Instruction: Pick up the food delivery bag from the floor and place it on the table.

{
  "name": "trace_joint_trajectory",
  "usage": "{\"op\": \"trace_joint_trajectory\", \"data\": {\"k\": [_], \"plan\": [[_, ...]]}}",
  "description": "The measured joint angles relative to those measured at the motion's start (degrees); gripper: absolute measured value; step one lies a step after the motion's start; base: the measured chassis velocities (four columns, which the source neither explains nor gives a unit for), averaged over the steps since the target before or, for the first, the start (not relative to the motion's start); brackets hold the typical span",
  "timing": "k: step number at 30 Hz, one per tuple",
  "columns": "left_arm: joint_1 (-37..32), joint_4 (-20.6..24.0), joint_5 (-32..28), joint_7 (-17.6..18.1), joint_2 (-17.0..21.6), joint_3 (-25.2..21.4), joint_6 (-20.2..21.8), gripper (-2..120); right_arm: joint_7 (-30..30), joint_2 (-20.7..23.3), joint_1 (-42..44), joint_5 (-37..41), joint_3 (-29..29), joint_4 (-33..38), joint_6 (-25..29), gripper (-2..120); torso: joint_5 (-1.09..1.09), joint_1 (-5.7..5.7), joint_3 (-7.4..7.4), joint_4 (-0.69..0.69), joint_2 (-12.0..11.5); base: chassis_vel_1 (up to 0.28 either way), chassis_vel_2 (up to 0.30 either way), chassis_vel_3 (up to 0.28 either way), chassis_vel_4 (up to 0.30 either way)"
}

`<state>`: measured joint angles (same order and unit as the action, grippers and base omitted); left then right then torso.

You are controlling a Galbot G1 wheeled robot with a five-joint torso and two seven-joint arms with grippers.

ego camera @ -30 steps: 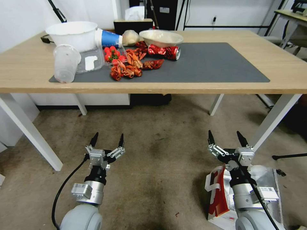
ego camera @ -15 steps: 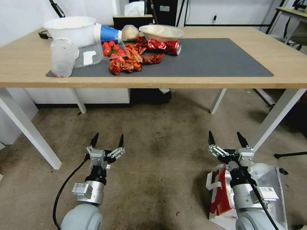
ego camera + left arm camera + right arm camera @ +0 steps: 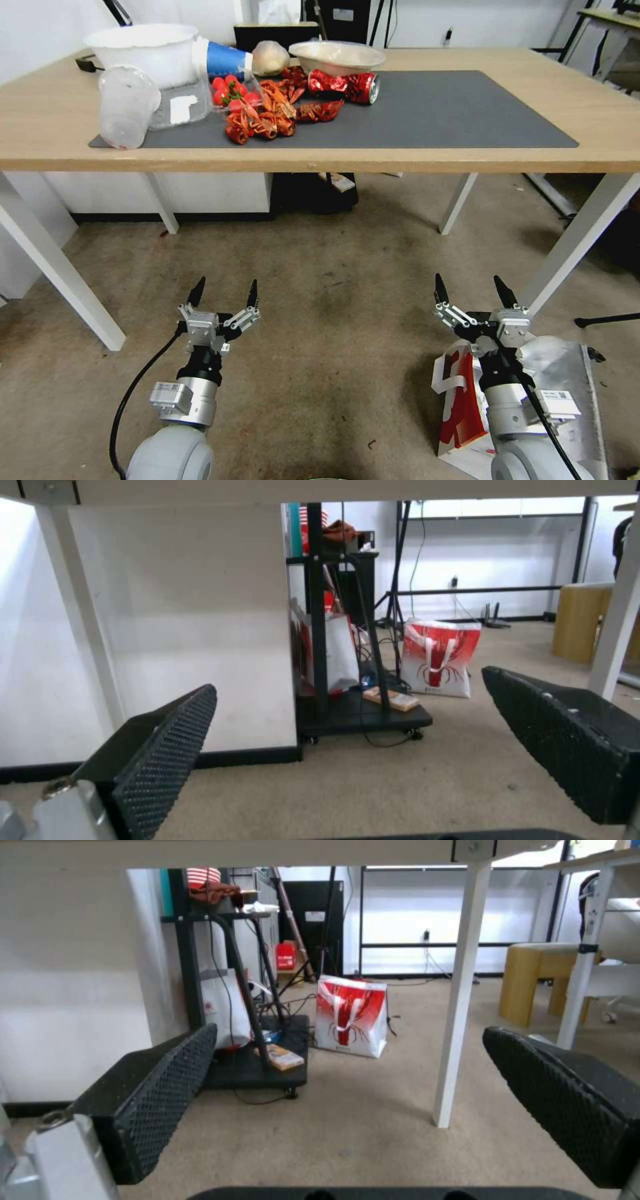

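Observation:
The food delivery bag [image 3: 459, 407] lies on the floor [image 3: 333, 320] at the lower right, its red side panel, white strap and silver foil lining [image 3: 567, 373] showing; my right arm covers its middle. My right gripper [image 3: 470, 288] hovers just beyond the bag's far end, open and holding nothing. Level with it to the left, my left gripper [image 3: 223, 292] is open over bare carpet. The table [image 3: 400, 161] stands ahead with its dark grey mat [image 3: 433, 113]. In the wrist views both grippers point under the tabletop, the left gripper [image 3: 347, 682] and the right gripper [image 3: 350, 1030] wide open.
Food waste crowds the mat's left end: crayfish shells [image 3: 263, 119], a crushed red can [image 3: 347, 85], a clear cup [image 3: 123, 110], white bowls [image 3: 143, 50]. White table legs [image 3: 60, 273] [image 3: 577, 243] flank the arms. Beyond the table are a black cart [image 3: 360, 715] and a red-and-white lobster-print bag [image 3: 351, 1015].
The whole head view has shifted: the tabletop sits higher in the picture and more floor shows, so the camera moved. Both grippers stay open in the same pose.

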<state>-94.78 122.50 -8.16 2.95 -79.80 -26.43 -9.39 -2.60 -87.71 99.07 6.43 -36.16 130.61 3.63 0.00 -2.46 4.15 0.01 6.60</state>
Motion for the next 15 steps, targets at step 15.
{"op": "trace_joint_trajectory", "data": {"k": [15], "plan": [[-0.01, -0.04, 0.00, 0.01, -0.20, 0.14, -0.05, 99, -0.02, -0.16, 0.07, 0.06, 0.08, -0.01, 0.26, 100, 0.00, 0.29, -3.00, 0.00, -3.28, 0.000, 0.000, 0.000, 0.000]]}}
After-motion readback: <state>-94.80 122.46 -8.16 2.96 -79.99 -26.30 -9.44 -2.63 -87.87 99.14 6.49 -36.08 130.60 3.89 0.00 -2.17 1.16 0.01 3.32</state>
